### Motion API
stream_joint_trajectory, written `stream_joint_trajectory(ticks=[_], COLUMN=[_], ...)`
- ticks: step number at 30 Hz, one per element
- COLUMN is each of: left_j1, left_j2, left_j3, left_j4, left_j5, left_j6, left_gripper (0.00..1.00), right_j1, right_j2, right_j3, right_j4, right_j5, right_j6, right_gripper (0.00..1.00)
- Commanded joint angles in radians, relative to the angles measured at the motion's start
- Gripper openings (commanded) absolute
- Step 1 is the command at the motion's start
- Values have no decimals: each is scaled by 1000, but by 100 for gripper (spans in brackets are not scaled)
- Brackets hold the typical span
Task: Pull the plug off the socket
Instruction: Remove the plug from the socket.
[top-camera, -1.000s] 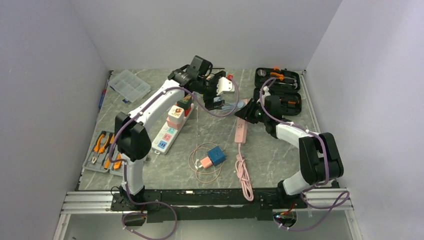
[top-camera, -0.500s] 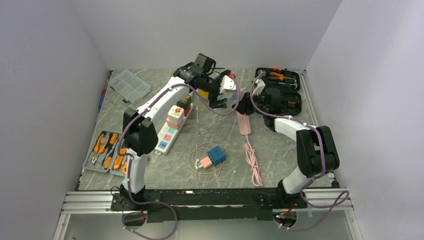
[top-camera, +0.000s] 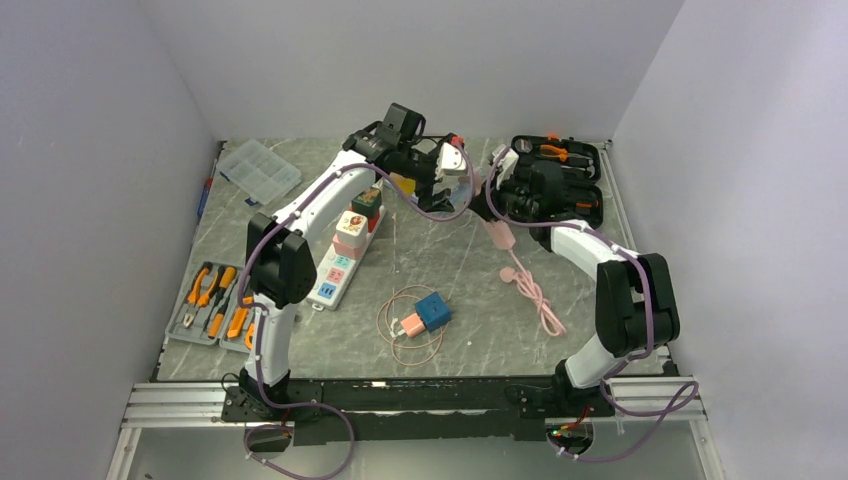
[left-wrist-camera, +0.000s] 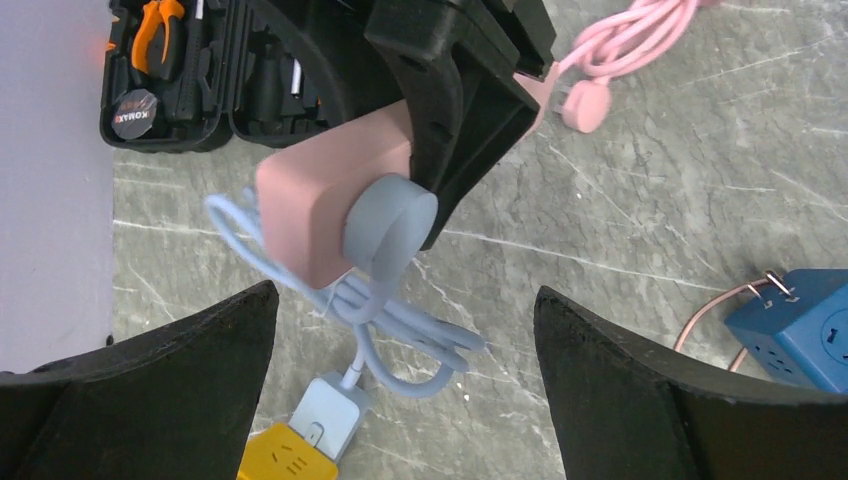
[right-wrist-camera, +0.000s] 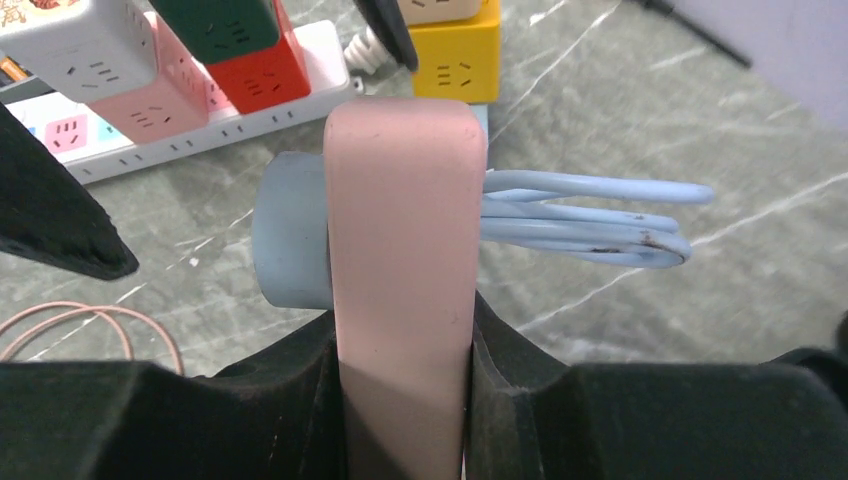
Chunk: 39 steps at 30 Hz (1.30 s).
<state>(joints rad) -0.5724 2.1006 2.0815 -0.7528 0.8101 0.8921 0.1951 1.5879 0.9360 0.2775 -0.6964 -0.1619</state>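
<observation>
Jaws: clamped on pink socket strip (right-wrist-camera: 405, 200) at right gripper (right-wrist-camera: 405, 390), held off table (top-camera: 440, 270) near back; spread wide, empty at left gripper (left-wrist-camera: 400, 300), facing round grey-blue plug (left-wrist-camera: 388, 225) seated in strip. Looks light, rigid, snug. Better to pinch plug body, not floppy cable (left-wrist-camera: 420, 345).

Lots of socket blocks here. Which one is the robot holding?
The pink power strip, clamped in the right gripper, a grey-blue plug in it. The white strip, blue cube and yellow cube rest on the table.

Marbled table (top-camera: 440, 262) (pliers tray (top-camera: 210, 303), organiser box (top-camera: 259, 170))
</observation>
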Motion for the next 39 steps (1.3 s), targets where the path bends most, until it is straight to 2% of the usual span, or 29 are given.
stream_joint_trajectory(ticks=[1,7,11,17,27,31,36,39], left_j1=[9,14,17,17,17,17,19,19], left_j2=[10,17,34,80,80,91,87,80], left_j3=[29,-3,6,68,47,70,62,43], left_j4=[42,97,149,101,70,1,-24,-13], left_j5=[59,81,83,123,173,207,219,212], left_j6=[-21,-67,-114,-111,-86,-42,-17,-12], left_gripper=[99,99,99,99,98,85,56,49], right_j1=[-9,-13,-14,-19,-18,-19,-19,-19], right_j2=[-66,-118,-151,-171,-108,-86,-63,-55], right_j3=[101,34,3,-4,8,12,11,14], right_j4=[105,200,189,232,330,331,325,307], right_j5=[-82,-118,-141,-172,-231,-237,-209,-195], right_j6=[-138,-156,-180,-159,-86,-87,-103,-119], right_gripper=[0,0,0,0,0,0,0,0])
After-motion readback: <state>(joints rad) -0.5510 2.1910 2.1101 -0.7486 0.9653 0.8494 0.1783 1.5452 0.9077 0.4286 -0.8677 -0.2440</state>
